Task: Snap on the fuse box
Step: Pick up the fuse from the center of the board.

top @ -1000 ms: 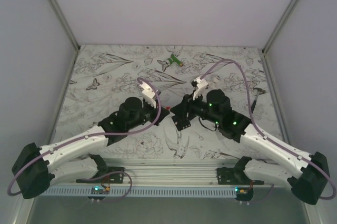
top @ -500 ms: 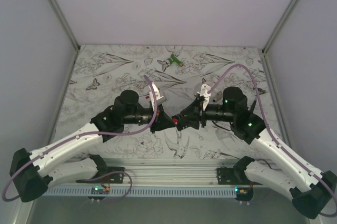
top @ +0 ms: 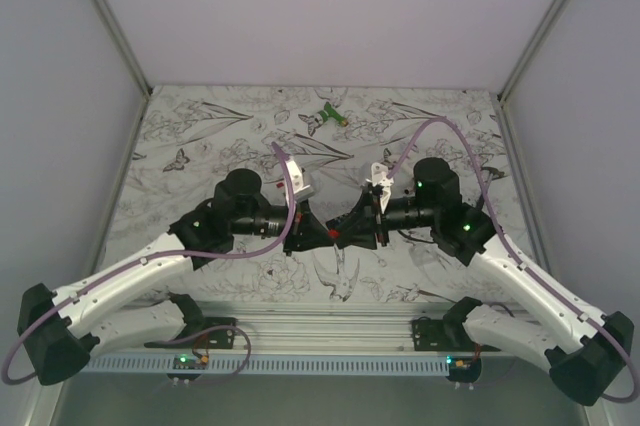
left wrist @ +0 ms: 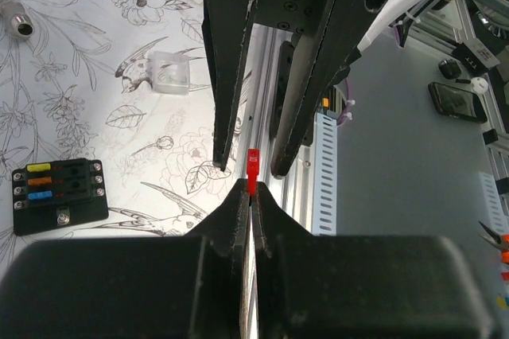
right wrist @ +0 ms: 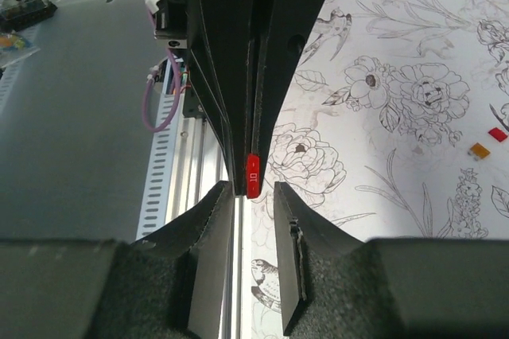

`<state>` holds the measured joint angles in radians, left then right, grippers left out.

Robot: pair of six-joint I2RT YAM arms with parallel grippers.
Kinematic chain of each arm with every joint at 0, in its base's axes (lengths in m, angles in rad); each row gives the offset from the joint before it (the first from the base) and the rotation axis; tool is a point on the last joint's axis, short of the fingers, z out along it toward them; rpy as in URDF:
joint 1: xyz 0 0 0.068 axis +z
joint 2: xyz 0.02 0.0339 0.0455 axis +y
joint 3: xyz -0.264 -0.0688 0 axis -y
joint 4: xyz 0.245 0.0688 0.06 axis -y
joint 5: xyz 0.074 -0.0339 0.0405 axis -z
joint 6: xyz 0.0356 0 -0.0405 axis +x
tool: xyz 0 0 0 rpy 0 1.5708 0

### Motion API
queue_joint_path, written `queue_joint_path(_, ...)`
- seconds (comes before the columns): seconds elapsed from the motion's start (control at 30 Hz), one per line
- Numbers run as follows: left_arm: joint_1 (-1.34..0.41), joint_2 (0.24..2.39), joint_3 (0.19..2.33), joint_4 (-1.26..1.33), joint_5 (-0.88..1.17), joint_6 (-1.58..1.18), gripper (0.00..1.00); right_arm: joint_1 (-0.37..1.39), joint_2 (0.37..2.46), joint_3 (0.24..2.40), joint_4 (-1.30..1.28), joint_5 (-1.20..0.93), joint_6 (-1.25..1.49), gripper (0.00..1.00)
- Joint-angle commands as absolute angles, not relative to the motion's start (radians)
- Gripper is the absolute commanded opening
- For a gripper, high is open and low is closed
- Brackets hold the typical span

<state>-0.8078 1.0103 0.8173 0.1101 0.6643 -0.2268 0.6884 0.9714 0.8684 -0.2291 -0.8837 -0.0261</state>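
Left tool [left wrist: 252, 198] pinching red fuse [left wrist: 252, 170] | fuse box [left wrist: 60, 196] flat, black, holding coloured fuses [left wrist: 40, 181]

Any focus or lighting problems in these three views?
Top external: even soft light, no glare or blur. Left wrist: the left pincer is a dark foreground mass, yet the flat black plastic fuse box is sharp. Right wrist: the right pincer looks soft, while the print on the small red plastic fuse is legible.
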Motion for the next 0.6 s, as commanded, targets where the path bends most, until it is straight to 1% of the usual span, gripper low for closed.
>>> queue_joint_path(0.0, -0.818, 1.022, 0.848, 0.114, 0.706, -0.198, 0.0, 0.68, 0.978, 0.909, -0.214, -0.936, -0.028, 0.32)
queue_joint_path(0.2, -0.824, 1.038, 0.857, 0.113, 0.709, -0.196, 0.0, 0.68, 0.981, 0.91, -0.198, -0.946, -0.014, 0.29)
queue_joint_path(0.57, -0.828, 1.039, 0.855, 0.114, 0.709, -0.193, 0.0, 0.68, 0.976, 0.906, -0.196, -0.918, 0.0, 0.12)
